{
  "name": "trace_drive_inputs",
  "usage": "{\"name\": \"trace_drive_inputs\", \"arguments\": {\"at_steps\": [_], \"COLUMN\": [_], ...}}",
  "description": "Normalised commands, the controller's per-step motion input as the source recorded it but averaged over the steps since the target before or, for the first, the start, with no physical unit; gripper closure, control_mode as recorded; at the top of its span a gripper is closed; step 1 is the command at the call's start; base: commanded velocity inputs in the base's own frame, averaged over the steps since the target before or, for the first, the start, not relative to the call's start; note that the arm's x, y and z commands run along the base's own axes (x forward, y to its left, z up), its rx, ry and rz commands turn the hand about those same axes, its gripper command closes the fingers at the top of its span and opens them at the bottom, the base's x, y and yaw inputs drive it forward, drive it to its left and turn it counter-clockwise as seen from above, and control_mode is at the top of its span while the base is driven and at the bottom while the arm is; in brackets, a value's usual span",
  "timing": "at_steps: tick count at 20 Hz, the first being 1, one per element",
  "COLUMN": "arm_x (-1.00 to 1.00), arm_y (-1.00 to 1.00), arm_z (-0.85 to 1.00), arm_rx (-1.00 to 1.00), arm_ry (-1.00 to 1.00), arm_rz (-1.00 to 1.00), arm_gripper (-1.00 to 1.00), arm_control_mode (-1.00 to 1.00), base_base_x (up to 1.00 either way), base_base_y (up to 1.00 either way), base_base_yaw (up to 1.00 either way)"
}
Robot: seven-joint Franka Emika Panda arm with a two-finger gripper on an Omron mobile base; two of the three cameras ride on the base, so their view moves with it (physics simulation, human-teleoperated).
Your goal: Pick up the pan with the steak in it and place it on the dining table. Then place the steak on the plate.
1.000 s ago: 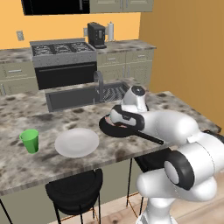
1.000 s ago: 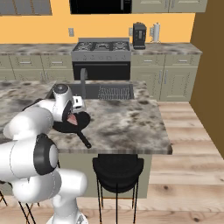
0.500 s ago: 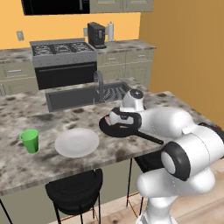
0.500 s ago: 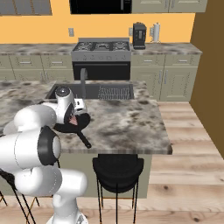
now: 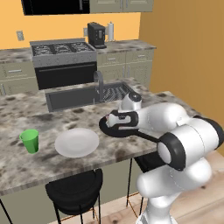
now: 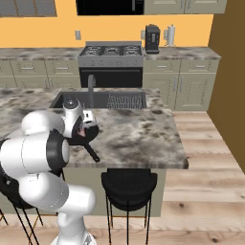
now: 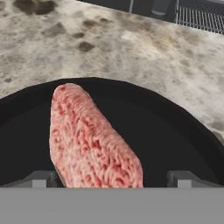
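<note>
One tool low over the pan

One pan (image 5: 114, 129) sat on the island counter (image 5: 26, 164), at 3 o'clock from the plate (image 5: 76, 142). The steak (image 7: 89, 140) lay inside it. The tool (image 7: 111, 178) hung spread wide over the steak, grasping nothing. The green cup (image 5: 30, 141) stood at 9 o'clock from the plate.

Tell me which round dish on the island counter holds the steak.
The black pan, under the arm's hand, right of the white plate; the steak lies in it. The plate and the green cup hold nothing.
</note>
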Motion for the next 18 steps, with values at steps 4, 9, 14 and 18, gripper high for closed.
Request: {"name": "trace_drive_inputs", "arguments": {"at_steps": [4, 9, 14, 18], "arm_x": [0.09, 0.05, 0.00, -0.01], "arm_y": [0.00, 0.02, 0.00, 0.00], "arm_z": [-0.23, -0.13, 0.00, 0.12], "arm_rx": [0.00, 0.00, 0.00, 0.01], "arm_ry": [0.00, 0.00, 0.00, 0.00], "arm_rz": [0.00, 0.00, 0.00, 0.00], "arm_gripper": [-1.00, 1.00, 1.00, 1.00], "arm_control_mode": [-1.00, -1.00, -1.00, -1.00], "base_base_x": [0.00, 0.00, 0.00, 0.00], "base_base_y": [0.00, 0.00, 0.00, 0.00], "base_base_yaw": [0.00, 0.00, 0.00, 0.00]}}
